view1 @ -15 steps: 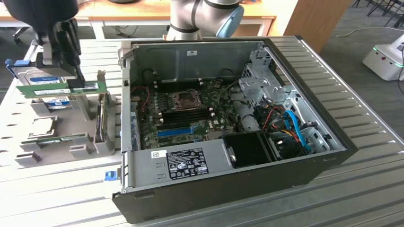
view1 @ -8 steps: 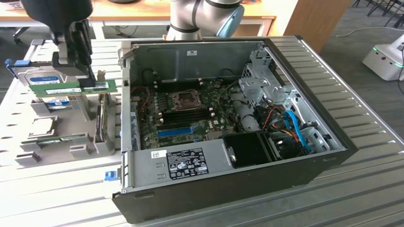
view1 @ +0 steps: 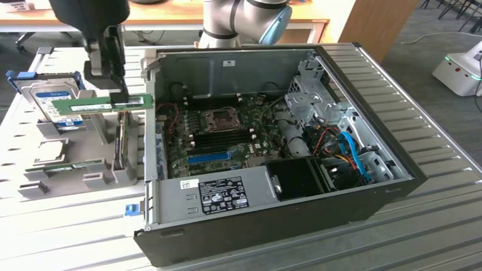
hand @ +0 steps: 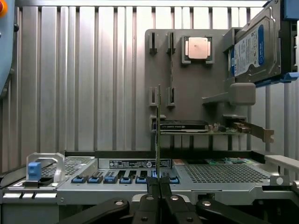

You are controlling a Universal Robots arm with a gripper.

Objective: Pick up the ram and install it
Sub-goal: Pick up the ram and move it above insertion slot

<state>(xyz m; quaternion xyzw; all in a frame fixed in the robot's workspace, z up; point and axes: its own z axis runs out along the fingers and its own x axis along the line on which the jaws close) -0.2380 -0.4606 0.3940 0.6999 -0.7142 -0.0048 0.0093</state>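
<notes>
Pick is done, install is not. The pincer [view1: 118, 99] is gripping the ram [view1: 83, 105] near the end closer to the computer case [view1: 301, 226], jaws nearly shut on the thin board. In the wrist view the board is running edge-on straight out from between the fingertips.

The ram is hanging level in the air just outside the case's side wall, above the gray rack [hand: 187, 88] and clear of it. It is not over the motherboard [view1: 249, 113] yet. The dark memory slots [view1: 218, 137] inside the case, next to the processor socket, are looking empty, so as I read it the whole move in and the seating are outstanding.

Materials:
- ram: flat, long, narrow green board, white label on its face, rigid, very thin.
- rack: matte gray plastic plate with upright tabs and grooves, sitting beside the case. It is also holding a boxy silver hard drive [view1: 49, 99] with a blue label and a second green stick [view1: 64, 166], both farther from the case than the ram.
- case: black shell, bare gray sheet metal inside, lying open side up.
- bench [view1: 437, 248]: ribbed bare metal, running under the case.
</notes>
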